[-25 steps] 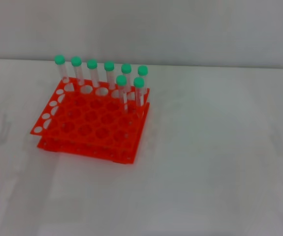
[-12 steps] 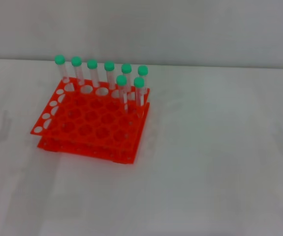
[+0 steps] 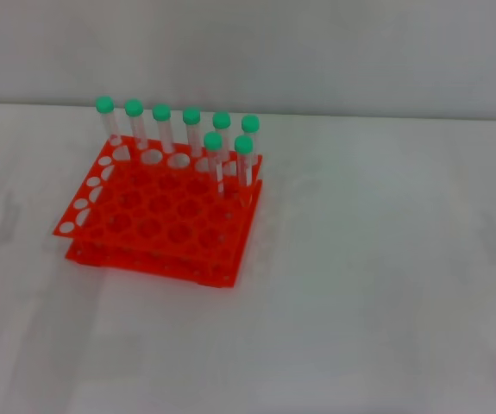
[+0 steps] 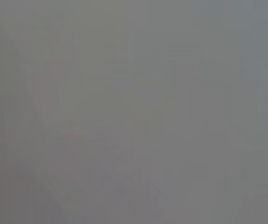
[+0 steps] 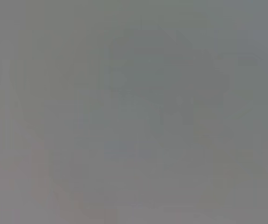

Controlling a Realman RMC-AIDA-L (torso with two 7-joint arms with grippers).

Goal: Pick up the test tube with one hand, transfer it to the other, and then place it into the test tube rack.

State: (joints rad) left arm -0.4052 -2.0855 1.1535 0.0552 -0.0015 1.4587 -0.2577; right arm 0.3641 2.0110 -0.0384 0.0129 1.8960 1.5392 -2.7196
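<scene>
On the left half of the white table (image 3: 386,285) stands the orange-red test tube rack (image 3: 157,216), eight green-capped test tubes (image 3: 162,125) upright along its far and right holes, while neither claw shows, though both are open.

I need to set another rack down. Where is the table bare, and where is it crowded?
The table is bare right of the test tube rack and in front of it. The rack's far edge and right corner are crowded with capped tubes.
</scene>
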